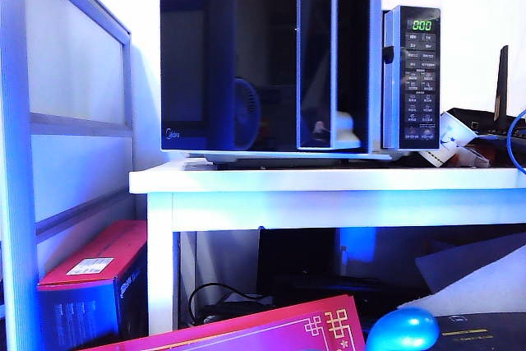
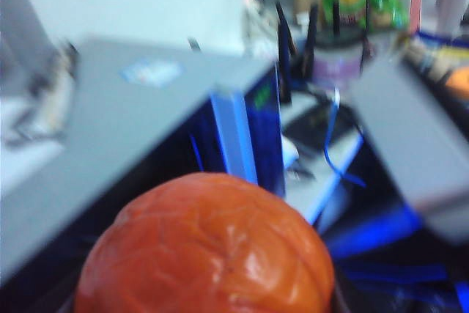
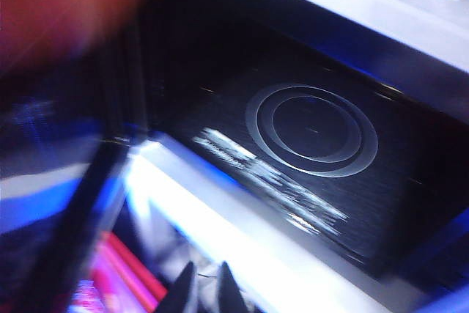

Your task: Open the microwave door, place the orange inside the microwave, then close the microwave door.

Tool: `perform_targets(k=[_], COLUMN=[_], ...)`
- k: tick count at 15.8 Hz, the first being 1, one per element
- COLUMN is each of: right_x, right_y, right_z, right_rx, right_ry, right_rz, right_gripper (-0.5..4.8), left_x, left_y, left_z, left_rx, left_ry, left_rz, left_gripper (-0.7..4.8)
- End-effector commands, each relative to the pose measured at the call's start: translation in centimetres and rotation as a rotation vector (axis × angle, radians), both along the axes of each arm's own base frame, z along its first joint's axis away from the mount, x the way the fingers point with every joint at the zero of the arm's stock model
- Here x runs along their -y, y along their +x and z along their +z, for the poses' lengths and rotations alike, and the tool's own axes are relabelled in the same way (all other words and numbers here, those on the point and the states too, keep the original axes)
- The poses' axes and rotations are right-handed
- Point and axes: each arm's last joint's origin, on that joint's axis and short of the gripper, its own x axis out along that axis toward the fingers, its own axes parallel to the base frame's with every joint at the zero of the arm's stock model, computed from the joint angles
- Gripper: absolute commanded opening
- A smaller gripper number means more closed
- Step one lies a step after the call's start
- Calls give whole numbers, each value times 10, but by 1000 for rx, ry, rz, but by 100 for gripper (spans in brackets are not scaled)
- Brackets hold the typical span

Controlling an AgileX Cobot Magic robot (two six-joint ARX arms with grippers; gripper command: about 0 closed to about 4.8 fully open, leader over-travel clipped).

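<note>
Orange [image 2: 209, 251] filled the near foreground of the left wrist view, directly before the camera and raised above the counter beside the microwave [image 1: 288, 55]; the left end effector's fingers were not visible there, so it could not be told from the pictures whether it gripped the fruit, though its jaws stood wide. A blurred orange-red mass also sat at one corner of the right wrist view. Of the arms, only the right one's fingertips appeared in the exterior view.

Door [image 1: 197, 67] stood partly open in the exterior view, its front facing the camera, and the cavity was exposed. The right wrist view looked into the cavity, where a ringed floor plate [image 3: 311, 130] lay bare. The right end effector [image 3: 203, 287] hovered just outside the opening, above the counter [image 1: 329, 180] edge, its two dark fingertips pressed close together and holding nothing.

A blue egg [image 1: 403, 330] lay below the counter, beside a pink box [image 1: 271, 330].
</note>
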Motion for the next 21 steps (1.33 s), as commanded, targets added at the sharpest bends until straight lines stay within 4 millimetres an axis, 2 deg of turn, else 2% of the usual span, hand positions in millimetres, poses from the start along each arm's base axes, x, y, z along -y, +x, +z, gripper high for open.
perform_targets(k=[1,3,6,8,12,13,15,16,17,18,21], right_x=[4,6,6,6,6,5,5,7,7,8,6], right_y=[1,2,2,2,2,0,-7,-11,-15,-17,-18], right_z=[4,4,3,3,3,4,9,12,15,18,18], right_rx=[82,95,128,163,177,176,176,180,190,204,225], right_ry=[-111,-131,-178,-227,-243,-229,-204,-203,-201,-197,-187], right_rz=[-129,-119,-95,-76,-65,-34,19,19,18,17,87], right_gripper=[54,54,56,121,122,154,182,216,425,479,479], left_x=[7,12,13,10,10,11,8,5,0,-4,-10], left_y=[10,15,15,16,20,21,26,28,33,36,40], left_z=[-16,-28,-32,-30,-38,-39,-42,-42,-42,-42,-41], left_rx=[-56,-106,-154,-245,-354,-367,-391,-393,-390,-400,-427], left_ry=[29,58,57,-43,-81,-84,-96,-98,-107,-121,-153], left_rz=[-10,-17,-51,-133,-178,-177,-158,-149,-133,-119,-169], left_gripper=[367,367,368,368,368,368,369,369,369,371,372])
